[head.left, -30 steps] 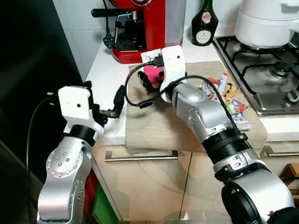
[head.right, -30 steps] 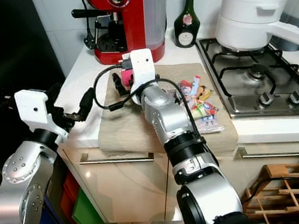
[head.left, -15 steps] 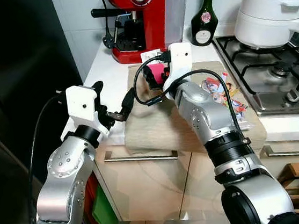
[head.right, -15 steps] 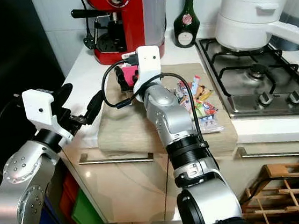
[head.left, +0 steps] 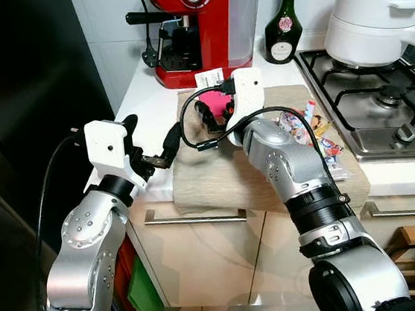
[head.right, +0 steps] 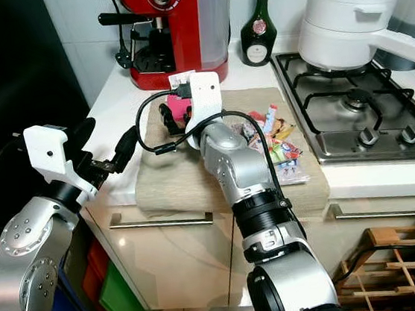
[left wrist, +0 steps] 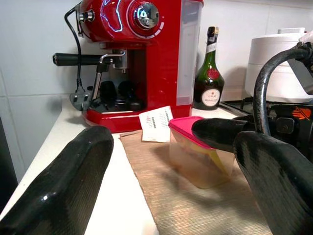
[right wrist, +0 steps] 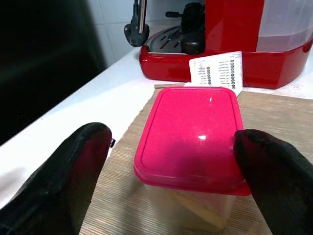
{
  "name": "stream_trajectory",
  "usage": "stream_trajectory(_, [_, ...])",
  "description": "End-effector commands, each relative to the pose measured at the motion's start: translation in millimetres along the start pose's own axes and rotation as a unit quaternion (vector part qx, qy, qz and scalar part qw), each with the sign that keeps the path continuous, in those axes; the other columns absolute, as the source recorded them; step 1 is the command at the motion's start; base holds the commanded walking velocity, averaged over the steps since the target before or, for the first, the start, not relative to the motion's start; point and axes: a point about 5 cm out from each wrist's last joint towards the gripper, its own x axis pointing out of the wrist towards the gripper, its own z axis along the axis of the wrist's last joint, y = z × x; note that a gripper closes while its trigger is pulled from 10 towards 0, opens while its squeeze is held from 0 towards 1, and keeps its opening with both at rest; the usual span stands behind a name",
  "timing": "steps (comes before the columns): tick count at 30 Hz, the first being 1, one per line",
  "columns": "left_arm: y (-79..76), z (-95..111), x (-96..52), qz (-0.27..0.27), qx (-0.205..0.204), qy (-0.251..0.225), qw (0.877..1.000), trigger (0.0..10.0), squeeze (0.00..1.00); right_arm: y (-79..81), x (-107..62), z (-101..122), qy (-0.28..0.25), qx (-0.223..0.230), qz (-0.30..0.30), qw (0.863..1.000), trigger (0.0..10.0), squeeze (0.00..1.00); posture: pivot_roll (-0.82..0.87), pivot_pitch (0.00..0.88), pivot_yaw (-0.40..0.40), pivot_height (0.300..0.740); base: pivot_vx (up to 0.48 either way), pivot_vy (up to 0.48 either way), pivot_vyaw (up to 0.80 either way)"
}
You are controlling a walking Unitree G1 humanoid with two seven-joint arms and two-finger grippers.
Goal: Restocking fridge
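Observation:
A clear tub with a pink lid [right wrist: 190,132] stands on the beige mat [head.left: 210,178] on the counter, in front of the red coffee machine [head.left: 196,22]. My right gripper [right wrist: 172,137] is open, with one finger on each side of the tub and level with its lid. One finger [right wrist: 274,171] is close against the lid's edge; the other stands apart from it. My left gripper [head.left: 151,135] hovers open over the counter's left edge, pointing at the tub [left wrist: 195,147] from a short way off, with nothing in it. The black fridge [head.left: 30,108] fills the left.
Several snack packets [head.left: 313,132] lie on the mat's right part. A paper slip [head.left: 208,76] leans on the coffee machine. A green bottle [head.left: 283,30] stands behind. To the right is a gas hob [head.left: 383,113] with a white pot [head.left: 372,17].
My right wrist swung a little to the right, then back left over the tub. My left gripper rose slightly, settled again, and its fingers stayed about as far apart. The tub has not moved.

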Motion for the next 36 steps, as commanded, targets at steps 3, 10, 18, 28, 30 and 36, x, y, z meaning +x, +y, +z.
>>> stream_trajectory(3, [-1.2, 1, 1.6, -0.006, -0.005, -0.002, 1.000, 10.0, 0.00, 1.9, -1.4, -9, 0.026, -0.017, -0.005, 1.000, 10.0, 0.00, -0.02, 0.000, 0.008, 0.740, 0.000, 0.000, 0.00])
stream_trajectory(10, [-1.9, 1, 1.8, -0.006, -0.006, -0.001, 1.000, 10.0, 0.00, 2.6, -2.5, -17, 0.061, 0.008, -0.007, 0.998, 10.0, 0.00, -0.02, 0.000, 0.009, 0.740, 0.000, 0.000, 0.00])
stream_trajectory(18, [-2.2, 1, 1.6, -0.006, -0.007, 0.000, 1.000, 10.0, 0.00, 6.8, -4.5, -25, 0.097, 0.051, -0.002, 0.994, 10.0, 0.00, -0.03, 0.000, 0.010, 0.740, 0.000, 0.000, 0.00])
stream_trajectory(28, [-4.7, 0, 2.6, -0.009, -0.010, -0.001, 1.000, 10.0, 0.00, 5.6, -7.8, 14, -0.042, -0.127, -0.020, 0.991, 10.0, 0.00, -0.03, 0.000, 0.010, 0.740, 0.000, 0.000, 0.00])
stream_trajectory(30, [-5.4, 0, 2.3, -0.010, -0.011, 0.000, 1.000, 10.0, 0.00, 5.7, -8.9, 15, -0.046, -0.125, -0.021, 0.991, 10.0, 0.00, -0.03, 0.000, 0.008, 0.740, 0.000, 0.000, 0.00])
stream_trajectory(36, [-4.4, -3, 0.5, -0.020, -0.006, 0.009, 1.000, 10.0, 0.00, 7.4, -20.6, 18, -0.080, -0.101, -0.019, 0.991, 10.0, 0.00, -0.04, 0.000, 0.013, 0.740, 0.000, 0.000, 0.00])
